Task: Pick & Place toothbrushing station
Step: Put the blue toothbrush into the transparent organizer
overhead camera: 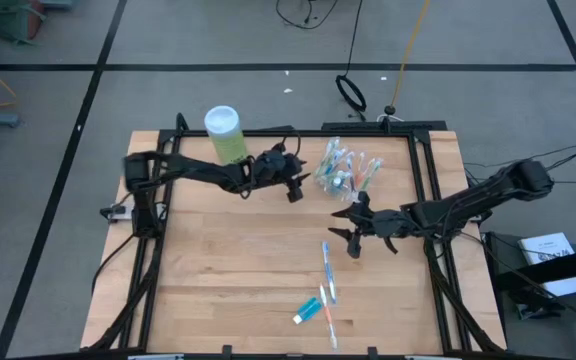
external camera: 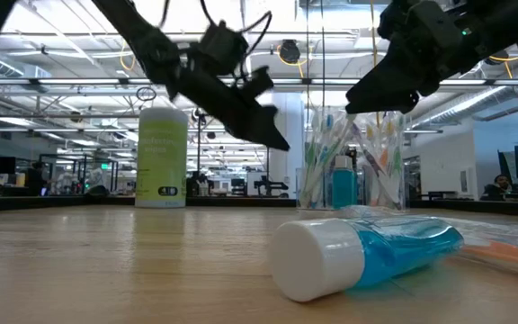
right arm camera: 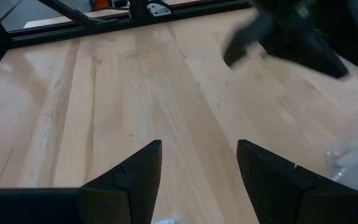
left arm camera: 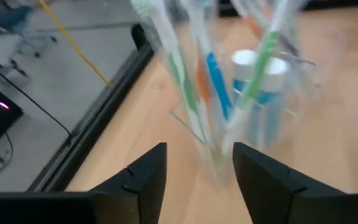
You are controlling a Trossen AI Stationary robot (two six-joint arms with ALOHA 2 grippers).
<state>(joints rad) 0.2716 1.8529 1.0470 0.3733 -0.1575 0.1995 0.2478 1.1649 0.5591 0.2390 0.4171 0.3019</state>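
Observation:
A small clear cup [overhead camera: 343, 172] stands on its base at the table's far middle, holding several toothbrushes and a blue toothpaste tube [external camera: 342, 184]. It also shows in the left wrist view [left arm camera: 241, 93]. My left gripper [overhead camera: 296, 190] is open just left of the cup, and its fingers [left arm camera: 197, 168] point at the cup's lower part without clearly touching it. My right gripper [overhead camera: 347, 228] is open and empty above the table, just near of the cup. A blue tube with a white cap [overhead camera: 308, 310] and a few toothbrushes [overhead camera: 327, 268] lie flat on the near middle of the table.
A light-green canister with a white lid [overhead camera: 223, 132] stands at the far left of the table, behind my left arm. A black frame [overhead camera: 430, 200] runs along the table's edges. Bare wood [overhead camera: 218, 270] lies at the near left.

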